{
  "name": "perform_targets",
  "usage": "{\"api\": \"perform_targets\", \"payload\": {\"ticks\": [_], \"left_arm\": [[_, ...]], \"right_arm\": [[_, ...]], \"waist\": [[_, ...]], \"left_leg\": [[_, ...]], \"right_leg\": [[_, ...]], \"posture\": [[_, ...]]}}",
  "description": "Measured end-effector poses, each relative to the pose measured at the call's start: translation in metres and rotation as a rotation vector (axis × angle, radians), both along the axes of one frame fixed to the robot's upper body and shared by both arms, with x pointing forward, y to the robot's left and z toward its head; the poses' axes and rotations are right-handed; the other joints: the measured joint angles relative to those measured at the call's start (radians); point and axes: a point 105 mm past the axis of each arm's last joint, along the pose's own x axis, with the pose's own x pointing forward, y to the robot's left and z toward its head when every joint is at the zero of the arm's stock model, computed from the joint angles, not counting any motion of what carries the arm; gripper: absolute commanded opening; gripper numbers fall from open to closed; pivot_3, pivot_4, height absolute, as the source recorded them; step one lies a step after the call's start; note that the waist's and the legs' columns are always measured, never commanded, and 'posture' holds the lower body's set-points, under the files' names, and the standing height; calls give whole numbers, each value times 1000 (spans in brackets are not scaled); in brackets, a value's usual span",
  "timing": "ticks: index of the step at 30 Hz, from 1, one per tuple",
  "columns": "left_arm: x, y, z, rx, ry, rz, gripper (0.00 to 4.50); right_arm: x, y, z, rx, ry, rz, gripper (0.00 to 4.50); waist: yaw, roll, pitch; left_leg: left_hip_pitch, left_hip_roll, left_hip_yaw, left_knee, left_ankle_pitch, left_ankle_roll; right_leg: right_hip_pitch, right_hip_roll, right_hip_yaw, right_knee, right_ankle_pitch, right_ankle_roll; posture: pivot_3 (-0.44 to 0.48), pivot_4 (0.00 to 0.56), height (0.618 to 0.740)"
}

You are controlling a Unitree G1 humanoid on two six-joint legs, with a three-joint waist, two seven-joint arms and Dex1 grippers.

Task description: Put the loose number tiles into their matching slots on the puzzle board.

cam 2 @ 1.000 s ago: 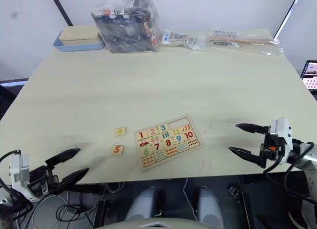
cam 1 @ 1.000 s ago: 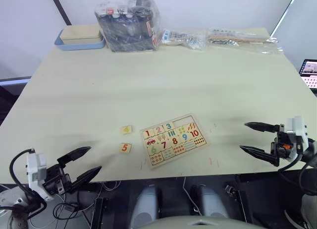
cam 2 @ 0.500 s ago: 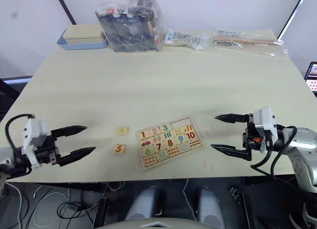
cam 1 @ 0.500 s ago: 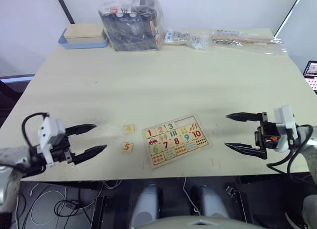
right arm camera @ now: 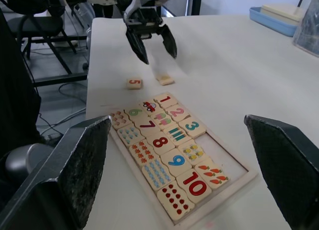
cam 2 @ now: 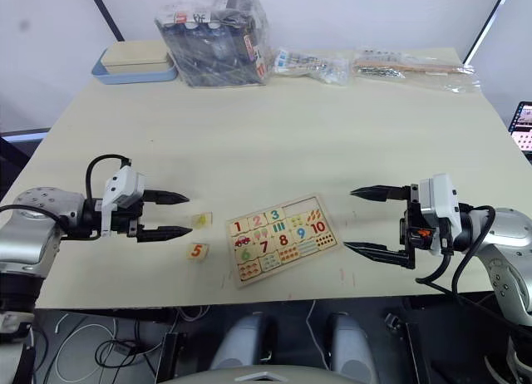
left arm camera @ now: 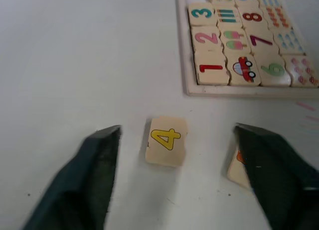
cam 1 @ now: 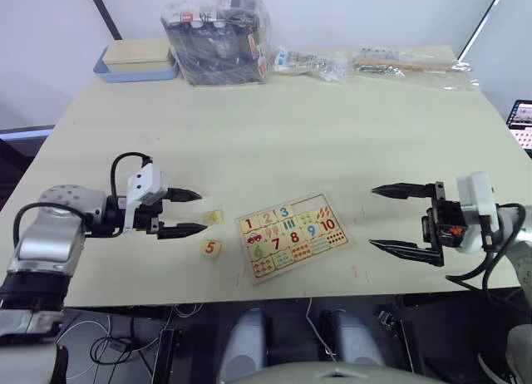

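Right now your left gripper (cam 1: 189, 211) hovers with its jaws spread, at nine o'clock from the 4 tile (left arm camera: 167, 140). That tile and the 5 tile (cam 1: 211, 248) lie loose just off the puzzle board (cam 1: 293, 234), at its nine o'clock. Your right gripper (cam 1: 388, 218), jaws wide apart and empty, sits at the board's three o'clock.

Tiles 4 (cam 1: 214, 217) and 5 (cam 1: 211, 248) left of puzzle board (cam 1: 292, 233); 4 behind 5.
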Motion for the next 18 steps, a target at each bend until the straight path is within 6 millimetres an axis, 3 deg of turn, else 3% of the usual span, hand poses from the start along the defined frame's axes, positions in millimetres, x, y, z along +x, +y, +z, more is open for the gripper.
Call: {"api": "perform_targets", "payload": {"ticks": [18], "left_arm": [[15,11,-24,63,15,2,3670]], "right_arm": [[-9,-2,-5,23,30,-19,4500]], "waist": [[1,-1,0]], "left_leg": [[0,0,1,2,0,0]], "right_leg": [[0,0,1,1,0,0]], "posture": [[0,150,740]]}}
